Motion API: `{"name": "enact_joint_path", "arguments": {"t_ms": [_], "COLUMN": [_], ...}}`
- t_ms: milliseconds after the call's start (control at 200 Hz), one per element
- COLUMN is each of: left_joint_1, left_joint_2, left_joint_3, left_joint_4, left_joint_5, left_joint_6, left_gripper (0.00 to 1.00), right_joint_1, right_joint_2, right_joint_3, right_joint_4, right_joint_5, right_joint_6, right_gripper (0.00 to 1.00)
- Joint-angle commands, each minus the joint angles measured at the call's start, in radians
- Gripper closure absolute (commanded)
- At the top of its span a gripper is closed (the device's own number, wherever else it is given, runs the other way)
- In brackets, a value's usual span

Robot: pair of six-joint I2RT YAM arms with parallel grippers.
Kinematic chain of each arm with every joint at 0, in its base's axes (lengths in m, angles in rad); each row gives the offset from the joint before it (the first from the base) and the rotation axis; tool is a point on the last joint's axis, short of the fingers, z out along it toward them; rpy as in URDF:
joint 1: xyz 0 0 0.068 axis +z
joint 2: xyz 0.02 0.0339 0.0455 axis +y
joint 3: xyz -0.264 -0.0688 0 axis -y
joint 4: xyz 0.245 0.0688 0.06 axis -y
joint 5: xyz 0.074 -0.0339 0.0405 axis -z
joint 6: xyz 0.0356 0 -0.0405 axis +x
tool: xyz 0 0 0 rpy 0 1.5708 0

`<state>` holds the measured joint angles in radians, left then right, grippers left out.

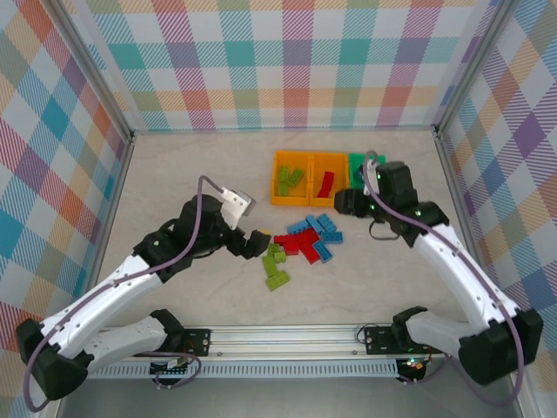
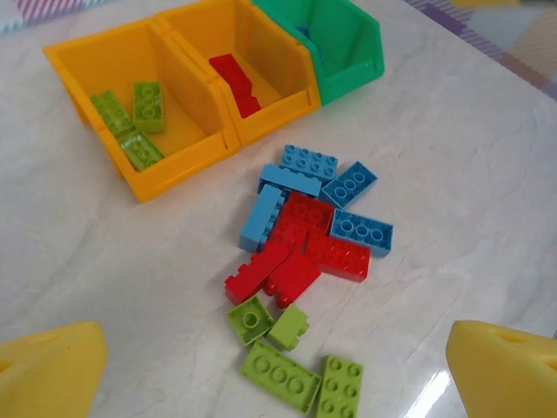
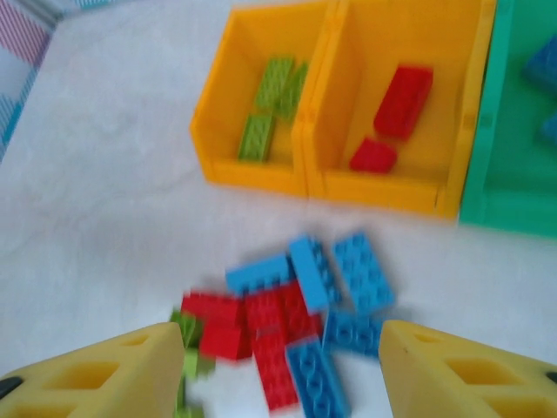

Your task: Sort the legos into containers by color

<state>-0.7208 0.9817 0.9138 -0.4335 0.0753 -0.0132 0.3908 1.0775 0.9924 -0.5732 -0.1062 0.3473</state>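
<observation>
Here, the left gripper [image 2: 278,383] stands released, its two yellow wedge-shaped fingers [image 2: 52,370] spread wide with nothing between them. Directly ahead of it, on the pale, glossy, marble-patterned table [image 2: 452,174], lies the loose heap of small studded hard-plastic legos [image 2: 300,244] in red, light blue and lime green. Nearest its fingertips, one long lime plate [image 2: 278,376] lies crosswise to the gripper's reach, and a second lime plate [image 2: 340,388] beside it points away from it. Past those, red bricks are jumbled at the heap's middle, and a long light blue brick [image 2: 263,218] has its long axis running away from the gripper.

Farther ahead and to the left sit the containers [image 2: 187,161], three square open-top plastic bins joined in a row, two orange and one green. The row slants from near left to far right.

The right gripper [image 3: 283,374] likewise has its yellow fingers apart and grasps nothing. The heap lies just ahead of it, blue bricks towards its right finger, though this view is blurred. Beyond, lime bricks lie lengthwise in the left orange bin, two red ones lie in the middle bin, and blue shows in the green bin.

From above, the right gripper is between the bins and the heap, with the checked wall [image 1: 496,131] near its right. The left gripper is at the heap's left edge, with bare table to its left.
</observation>
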Motion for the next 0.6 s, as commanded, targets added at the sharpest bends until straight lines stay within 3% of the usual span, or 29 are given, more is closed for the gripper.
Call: {"name": "enact_joint_path", "arguments": {"t_ms": [0,140,330,425,595], "left_joint_1": [0.006,-0.002,-0.039,-0.054,-0.063], "left_joint_2": [0.053,0.096,0.103,0.076,0.033], "left_joint_3": [0.004,0.01,0.082,0.069,0.022], "left_joint_4": [0.019,0.016,-0.138,-0.152,-0.131], "left_joint_5": [0.004,0.107,0.162,0.175,0.144], "left_joint_6": [-0.153,0.014,0.224,0.272,0.28], "left_gripper": [0.0,0.0,0.0,0.0,0.0], "right_joint_1": [0.025,0.046,0.091,0.115,0.148], "right_joint_2": [-0.062,-0.041,0.155,0.271,0.424], "right_joint_3": [-0.125,-0.251,-0.272,-0.24,-0.176], "right_joint_4": [-0.148,-0.099,0.073,0.117,0.122], "right_joint_5": [-0.084,-0.09,-0.115,-0.072,-0.024], "right_joint_6": [0.039,0.067,0.059,0.03,-0.023], "right_gripper": [0.36,0.34,0.29,0.23,0.29]}}
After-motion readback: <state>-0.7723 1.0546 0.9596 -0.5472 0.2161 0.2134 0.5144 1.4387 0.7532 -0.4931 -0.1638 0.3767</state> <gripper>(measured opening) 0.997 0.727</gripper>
